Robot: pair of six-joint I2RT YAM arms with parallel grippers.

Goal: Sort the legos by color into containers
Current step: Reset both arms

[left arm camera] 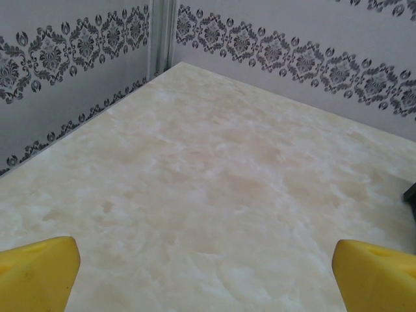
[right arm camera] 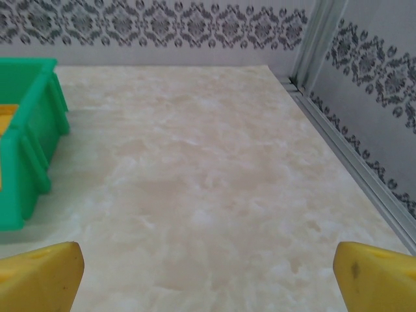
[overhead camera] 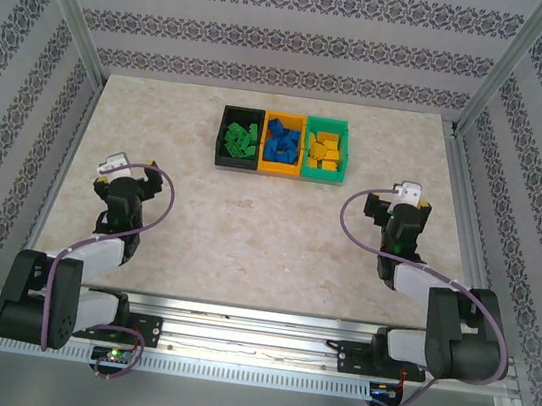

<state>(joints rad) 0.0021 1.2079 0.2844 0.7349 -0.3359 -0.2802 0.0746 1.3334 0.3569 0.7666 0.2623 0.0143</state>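
- The sorting is looking finished, judging from how things are lying, so the step in hand is reading as a final check with both arms parked near their bases.
- The left gripper (left arm camera: 207, 276) is hanging released, its yellow fingers (left arm camera: 36, 273) spread wide over bare bench (overhead camera: 267, 233) and grasping nothing.
- The right gripper (right arm camera: 208, 276) is likewise standing wide apart and carrying nothing, with the green bin (right arm camera: 26, 162) sitting off to its left and well apart from its fingertips.
- Doing this well is meaning keeping both arms low and near, away from the row of bins, so that no cable or finger is nudging a wall and spilling bricks.
- It is also worth scanning the bench along the bin walls for a stray brick; every brick I am making out is lying inside a bin.
- The three bins are standing side by side, walls touching, at the far middle of the bench: the black bin (overhead camera: 236, 165) on the left, the yellow-orange bin (overhead camera: 278, 171) between, the green one on the right.
- The green legos (overhead camera: 240, 138) are piling loosely in the black bin, the blue legos (overhead camera: 282, 145) in the yellow-orange bin, and the yellow legos (overhead camera: 325, 151) in the green bin.
- Each bin is holding a single colour, though none is matching its own bricks.
- The bricks are small and jumbled; their exact count is too fine to tell.
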